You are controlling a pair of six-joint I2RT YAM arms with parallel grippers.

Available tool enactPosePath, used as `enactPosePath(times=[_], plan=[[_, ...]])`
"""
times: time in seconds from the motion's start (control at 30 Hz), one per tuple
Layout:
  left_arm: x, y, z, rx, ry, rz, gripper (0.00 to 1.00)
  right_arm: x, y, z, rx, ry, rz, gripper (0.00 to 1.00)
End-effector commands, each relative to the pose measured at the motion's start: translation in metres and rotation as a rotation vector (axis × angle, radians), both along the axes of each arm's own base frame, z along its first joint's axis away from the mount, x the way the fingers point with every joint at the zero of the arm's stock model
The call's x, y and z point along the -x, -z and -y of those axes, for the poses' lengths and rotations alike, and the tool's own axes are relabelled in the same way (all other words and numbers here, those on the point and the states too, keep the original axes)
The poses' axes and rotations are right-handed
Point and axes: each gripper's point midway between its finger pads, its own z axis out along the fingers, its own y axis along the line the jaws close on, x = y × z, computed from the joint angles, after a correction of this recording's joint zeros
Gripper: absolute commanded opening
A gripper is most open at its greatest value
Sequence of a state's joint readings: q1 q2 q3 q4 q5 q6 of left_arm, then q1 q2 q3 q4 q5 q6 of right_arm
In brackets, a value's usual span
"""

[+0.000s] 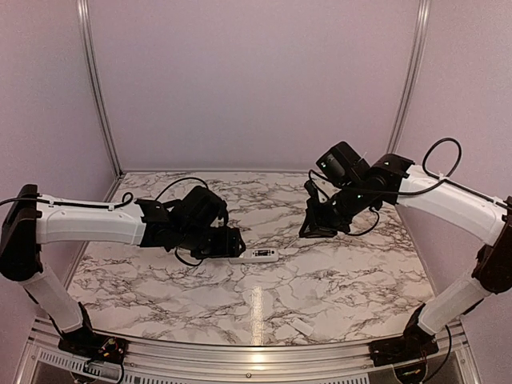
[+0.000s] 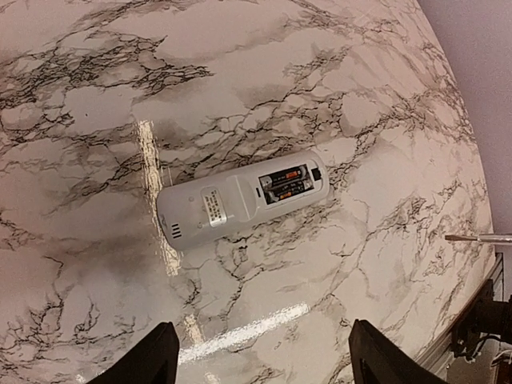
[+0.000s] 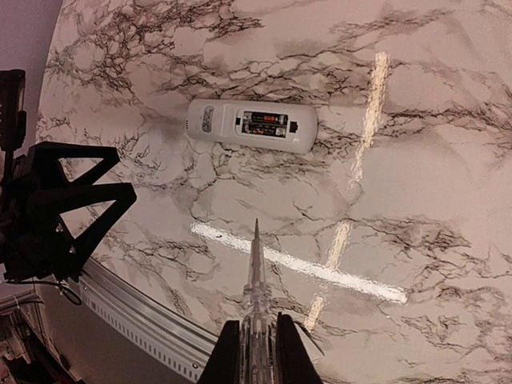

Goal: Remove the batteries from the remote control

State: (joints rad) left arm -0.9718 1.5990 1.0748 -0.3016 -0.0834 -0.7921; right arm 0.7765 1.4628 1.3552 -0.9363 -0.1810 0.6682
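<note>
Remote control: white bar lying flat near the middle of the marble table, back face up, battery compartment uncovered.
Batteries: 2 dark cylinders side by side inside the compartment, at the remote's 2 o'clock end in the left wrist view; in the right wrist view they sit right of the remote's middle.
Left gripper: released, its 2 fingers spread wide and holding nothing; the remote lies at 12 o'clock from it, apart from both fingers. From above, it is just beside the remote's 9 o'clock end.
Right gripper: clenched on a thin silvery tool, whose tip points to 12 o'clock toward the remote without reaching it. From above, this gripper hangs at 2 o'clock from the remote.
Cover piece: small white flat part lying on the table at 5 o'clock from the remote, well apart, near the front edge.
</note>
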Motion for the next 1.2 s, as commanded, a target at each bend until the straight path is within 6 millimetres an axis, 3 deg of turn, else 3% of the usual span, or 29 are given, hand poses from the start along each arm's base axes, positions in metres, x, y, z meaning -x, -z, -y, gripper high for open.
enactPosePath(times=[0.0, 0.1, 0.3, 0.6, 0.83, 1.17], plan=[[0.001, 0.032, -0.003, -0.159, 0.059, -0.093, 0.78, -0.013, -0.008, -0.017, -0.079, 0.033, 0.017, 0.0], [-0.005, 0.048, 0.0, -0.206, 0.066, -0.132, 0.78, -0.019, -0.003, -0.021, -0.064, 0.012, 0.035, 0.0], [-0.029, 0.06, 0.012, -0.262, 0.053, -0.158, 0.77, -0.033, 0.024, -0.025, -0.011, -0.048, 0.047, 0.0], [-0.051, 0.077, 0.016, -0.271, 0.003, -0.203, 0.73, -0.048, 0.029, -0.027, 0.021, -0.114, 0.077, 0.0], [-0.052, 0.093, 0.012, -0.29, -0.004, -0.241, 0.7, -0.06, 0.039, -0.021, -0.05, -0.088, 0.034, 0.0], [-0.056, 0.1, 0.021, -0.284, 0.01, -0.25, 0.68, -0.071, 0.056, -0.032, -0.027, -0.121, 0.009, 0.0]])
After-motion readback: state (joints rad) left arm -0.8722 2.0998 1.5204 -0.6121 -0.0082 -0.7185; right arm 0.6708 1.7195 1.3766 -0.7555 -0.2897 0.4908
